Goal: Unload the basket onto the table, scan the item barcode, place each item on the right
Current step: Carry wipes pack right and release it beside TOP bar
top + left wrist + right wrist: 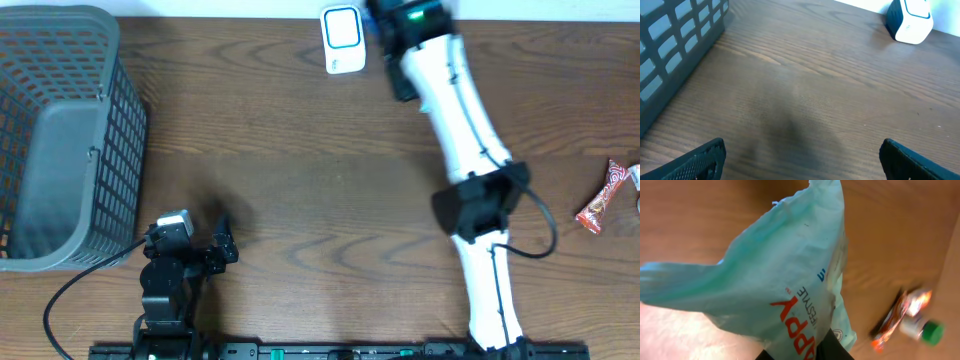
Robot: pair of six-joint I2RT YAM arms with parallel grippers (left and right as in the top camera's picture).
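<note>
Clamping a teal packet [780,275], the right tool [805,351] is moving fast away from the table's [300,180] far-edge scanner [342,38], release on the table's right side likely needed next; the left tool [802,160] is seen empty, wide open.

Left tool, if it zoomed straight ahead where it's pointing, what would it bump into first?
Probably nothing: the open left tool points across bare table. The basket sits off to its left and the white scanner off to its right, though depth is hard to judge.
</note>
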